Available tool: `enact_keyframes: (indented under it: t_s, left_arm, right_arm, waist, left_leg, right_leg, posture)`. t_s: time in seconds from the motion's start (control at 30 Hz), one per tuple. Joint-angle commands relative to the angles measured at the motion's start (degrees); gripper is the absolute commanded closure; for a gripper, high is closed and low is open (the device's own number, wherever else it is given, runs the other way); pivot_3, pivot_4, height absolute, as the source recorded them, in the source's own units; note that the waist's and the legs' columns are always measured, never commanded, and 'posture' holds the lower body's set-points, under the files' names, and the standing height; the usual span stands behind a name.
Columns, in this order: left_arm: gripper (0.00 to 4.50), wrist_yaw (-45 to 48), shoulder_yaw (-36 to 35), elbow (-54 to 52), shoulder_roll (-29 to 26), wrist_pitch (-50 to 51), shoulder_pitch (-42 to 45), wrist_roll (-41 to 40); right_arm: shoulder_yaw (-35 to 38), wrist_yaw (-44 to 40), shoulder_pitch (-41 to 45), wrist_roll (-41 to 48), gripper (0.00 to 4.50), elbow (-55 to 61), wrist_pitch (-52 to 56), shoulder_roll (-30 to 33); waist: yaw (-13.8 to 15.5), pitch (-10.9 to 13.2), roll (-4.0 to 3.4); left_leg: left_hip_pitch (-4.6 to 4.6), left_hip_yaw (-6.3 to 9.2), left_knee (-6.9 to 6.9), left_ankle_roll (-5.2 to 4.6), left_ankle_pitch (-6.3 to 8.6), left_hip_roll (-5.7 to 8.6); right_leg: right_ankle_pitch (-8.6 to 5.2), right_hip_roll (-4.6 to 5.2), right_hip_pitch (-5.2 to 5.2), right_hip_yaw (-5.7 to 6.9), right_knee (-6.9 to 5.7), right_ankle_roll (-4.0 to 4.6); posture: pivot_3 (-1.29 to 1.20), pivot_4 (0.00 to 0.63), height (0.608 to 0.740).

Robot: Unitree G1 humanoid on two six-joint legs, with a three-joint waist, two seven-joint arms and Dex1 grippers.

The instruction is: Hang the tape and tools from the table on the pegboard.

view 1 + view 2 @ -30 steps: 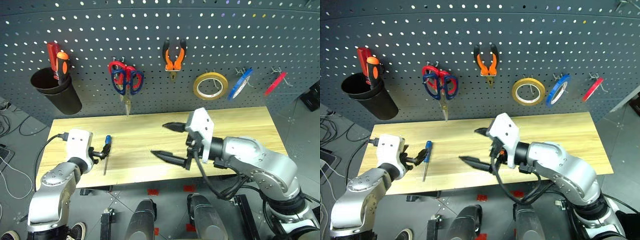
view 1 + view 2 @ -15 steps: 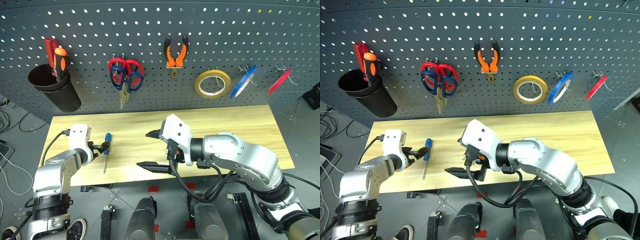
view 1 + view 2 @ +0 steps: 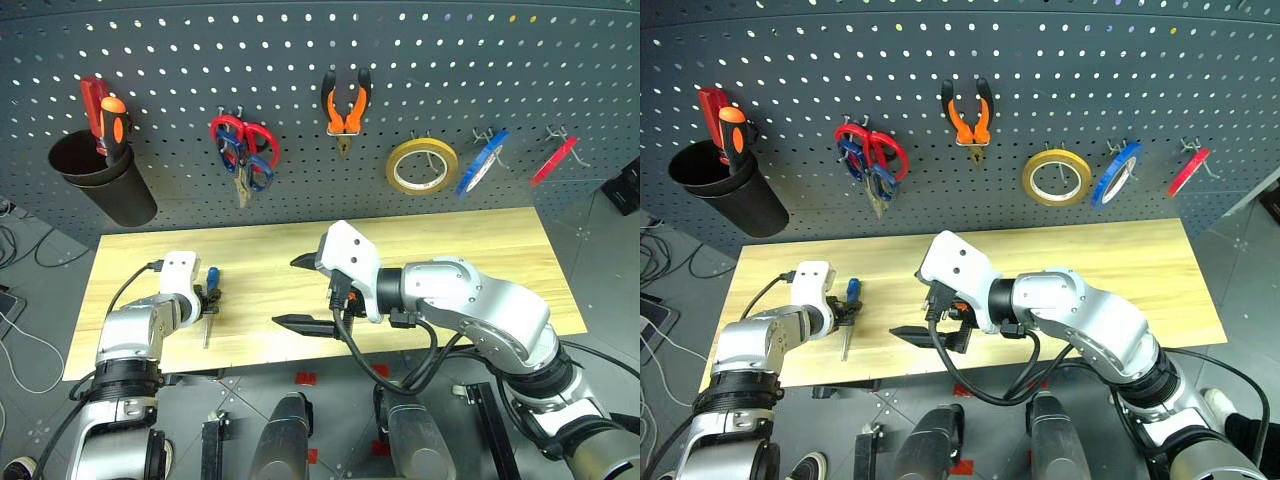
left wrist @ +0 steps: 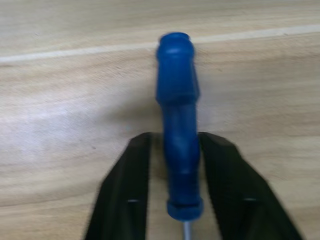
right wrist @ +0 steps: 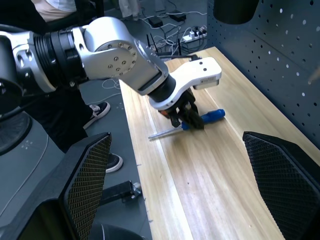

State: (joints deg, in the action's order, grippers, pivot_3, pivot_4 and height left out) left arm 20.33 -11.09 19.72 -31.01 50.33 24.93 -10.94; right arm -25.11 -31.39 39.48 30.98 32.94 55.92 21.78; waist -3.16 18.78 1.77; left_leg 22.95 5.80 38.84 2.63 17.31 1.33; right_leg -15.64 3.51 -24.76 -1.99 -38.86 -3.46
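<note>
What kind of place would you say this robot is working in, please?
Most likely a workshop or tool-bench setup: a dark pegboard hung with pliers, scissors and tape rolls, above a wooden table.

Light wood table [image 3: 470, 250], blue-handled screwdriver [image 3: 209, 296] at its left end.

At lower left, the left gripper [image 3: 207, 300] reaches down, its fingers [image 4: 127, 200] apparently closed around the blue-handled screwdriver [image 4: 178, 150]. At centre, the right gripper [image 3: 305, 292] points sideways, fingers [image 3: 300, 324] spread wide, empty.
</note>
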Motion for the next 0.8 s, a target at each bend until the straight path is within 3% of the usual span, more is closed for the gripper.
enact_keyframes:
  t_s: [0.03, 0.23, 0.5, 0.67, 0.8]
  left_arm:
    - [3.94, 0.2, 0.9, 0.2, 0.4, -0.8, -1.4, 0.5]
    - [3.94, 1.9, 0.5, -12.0, -0.8, -7.1, -8.0, 0.5]
    - [3.94, 2.1, -6.4, -35.2, 0.4, -11.4, -21.9, -3.4]
    - [3.94, 2.6, -10.9, -44.4, -0.1, -12.2, -21.1, -7.3]
    - [3.94, 2.0, -14.8, -48.0, -2.1, -10.4, -15.1, -10.7]
  right_arm:
    - [0.0, -1.6, 0.5, -1.5, 0.0, 0.1, -2.6, 0.2]
    - [3.1, -2.6, 0.3, -3.5, 0.0, -1.7, -6.5, 0.6]
    - [11.7, -4.4, 1.1, -0.5, 0.0, 2.0, -9.2, 2.5]
    - [16.0, -6.3, 3.1, 1.3, 0.0, 3.1, -9.8, 4.6]
    - [17.2, -7.0, 4.1, 1.1, 0.0, 2.2, -11.0, 5.1]
  waist:
    - [0.0, 0.0, 0.02]
    - [-0.1, -0.3, 0.22]
    - [0.3, -1.6, 0.49]
    - [1.4, -3.3, 0.48]
    - [1.6, -4.9, 0.61]
  left_leg:
    - [0.0, 0.0, 0.0, 0.03, -0.02, 0.01]
    - [0.15, -0.12, 0.0, 0.28, -0.16, 0.01]
    - [0.55, -0.08, 0.0, 0.4, -0.22, -0.01]
    - [0.55, -0.11, 0.02, 0.41, -0.23, 0.02]
    - [0.54, -0.13, 0.03, 0.4, -0.23, 0.06]
  right_leg:
    - [0.0, 0.02, 0.0, 0.0, 0.0, 0.0]
    - [0.0, 0.29, -0.28, -0.04, -0.01, 0.0]
    - [0.02, 0.35, -0.63, 0.04, 0.02, 0.03]
    - [0.03, 0.35, -0.57, 0.08, 0.01, 0.04]
    - [0.03, 0.3, -0.53, 0.1, 0.02, 0.04]
  posture:
    - [-0.05, 0.303, 0.74]
    - [-0.03, 0.25, 0.74]
    - [-0.01, 0.186, 0.74]
    - [0.0, 0.145, 0.74]
    - [0.01, 0.124, 0.74]
